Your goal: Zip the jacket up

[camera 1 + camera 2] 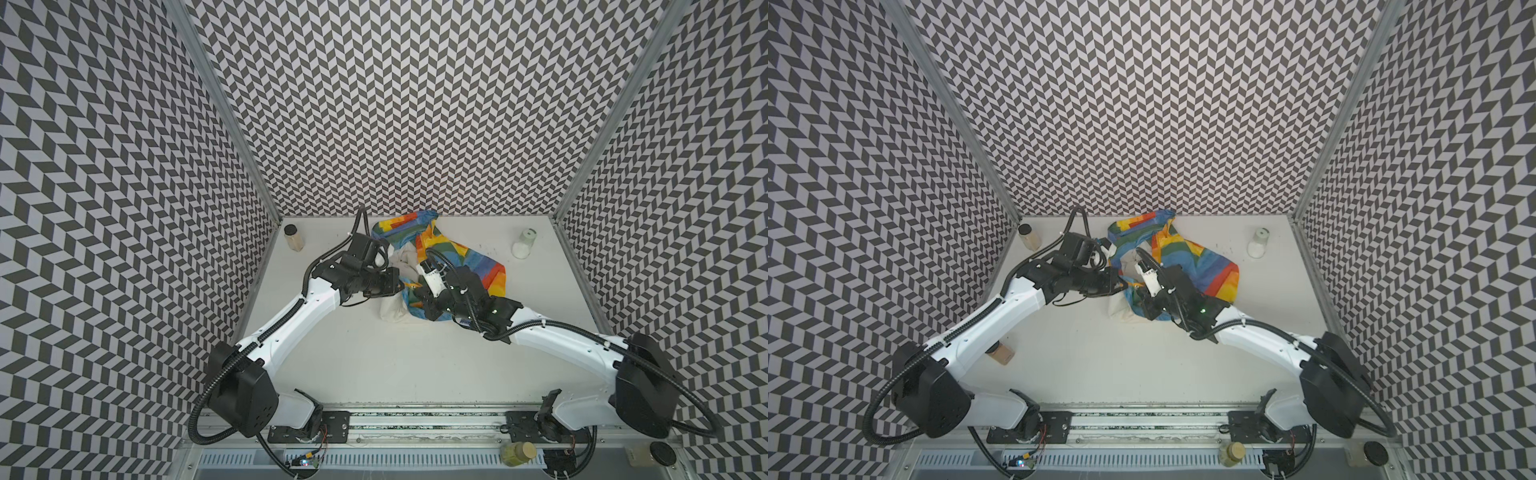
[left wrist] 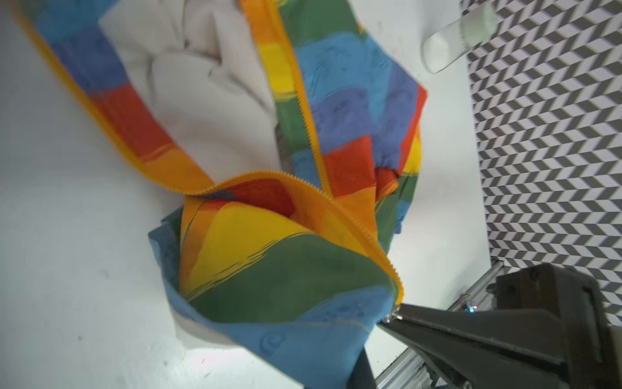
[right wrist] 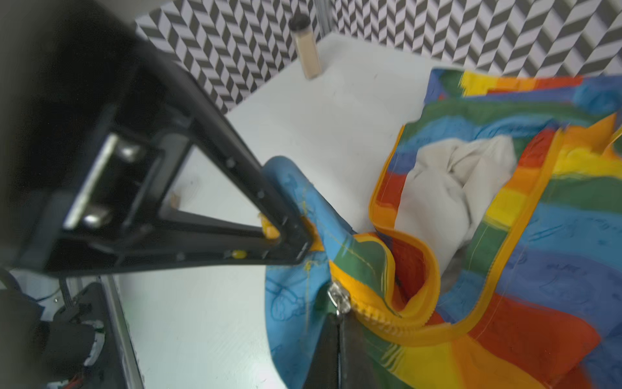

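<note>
rainbow jacket sits between left pincer, clamped on its hem, and right pincer, pinching its slider.

Both your arms bend inward toward the middle. Your left tool and right tool each pinch the jacket, tips close together.

The rainbow-striped jacket lies crumpled at the back of the table, unzipped (cream lining showing), zipper edges apart.
</note>
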`<state>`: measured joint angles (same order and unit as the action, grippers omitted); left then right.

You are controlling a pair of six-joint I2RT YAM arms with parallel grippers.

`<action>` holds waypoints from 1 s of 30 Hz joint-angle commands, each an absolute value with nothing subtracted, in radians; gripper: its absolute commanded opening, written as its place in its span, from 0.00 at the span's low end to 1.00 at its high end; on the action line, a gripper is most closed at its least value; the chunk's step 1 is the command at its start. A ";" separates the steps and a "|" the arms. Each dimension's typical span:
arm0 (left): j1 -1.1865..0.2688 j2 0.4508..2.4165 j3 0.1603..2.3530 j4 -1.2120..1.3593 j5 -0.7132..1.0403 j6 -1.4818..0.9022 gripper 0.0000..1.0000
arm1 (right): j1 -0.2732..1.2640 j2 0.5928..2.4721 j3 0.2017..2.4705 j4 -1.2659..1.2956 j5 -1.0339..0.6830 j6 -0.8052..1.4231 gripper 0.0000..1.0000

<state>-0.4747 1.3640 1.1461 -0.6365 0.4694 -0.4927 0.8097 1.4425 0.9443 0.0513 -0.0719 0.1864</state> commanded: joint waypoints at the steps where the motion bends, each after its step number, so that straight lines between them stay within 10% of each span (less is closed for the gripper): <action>1: -0.469 1.243 1.063 -0.568 0.417 -0.571 0.00 | 0.839 1.475 0.983 0.070 -0.110 0.226 0.00; 30: -0.469 0.999 0.823 -0.575 0.361 -0.666 0.00 | 0.814 1.579 1.147 -0.119 0.040 0.168 0.00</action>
<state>-0.4740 1.0237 0.8383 -0.5629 0.3836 -0.6502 0.8349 1.5707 1.1141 -0.1112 -0.0128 0.1780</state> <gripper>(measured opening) 0.055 0.047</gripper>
